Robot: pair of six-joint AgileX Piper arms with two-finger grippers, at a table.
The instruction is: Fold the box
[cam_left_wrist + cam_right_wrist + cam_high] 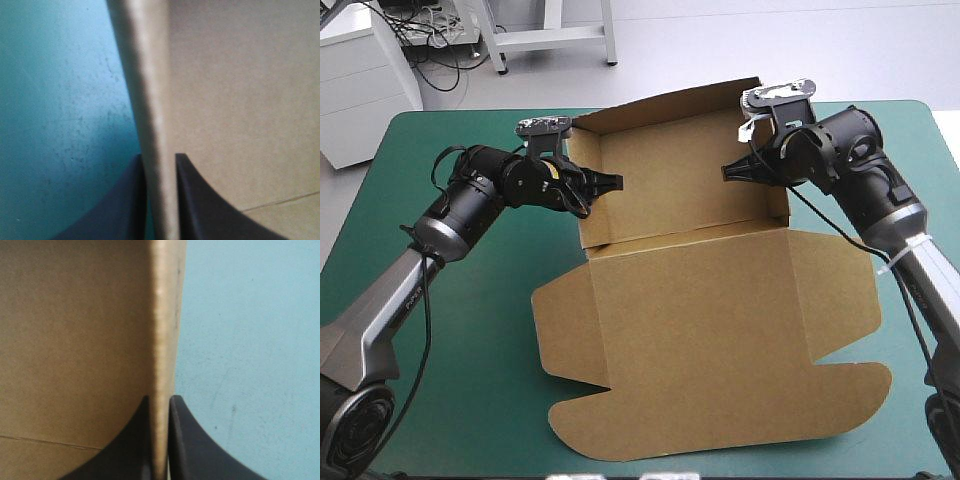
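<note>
The brown box (705, 330) is held up over mid-table as an open tray at the far side, its lid and flaps flat toward the front. My left gripper (612, 183) is closing on the tray's left wall (150, 100), which stands between the black fingers (200, 200) of the left gripper (160, 161). My right gripper (730, 172) is shut on the tray's right wall (165, 315), pinched between its fingers (195, 440) at the right gripper (159, 399). The tray's back wall (665, 105) stands upright.
The teal-green cover (470, 340) shows bare to the left of the box and in a narrower strip on the right (910, 400). The lid's front flaps (620, 430) reach close to the table's front edge.
</note>
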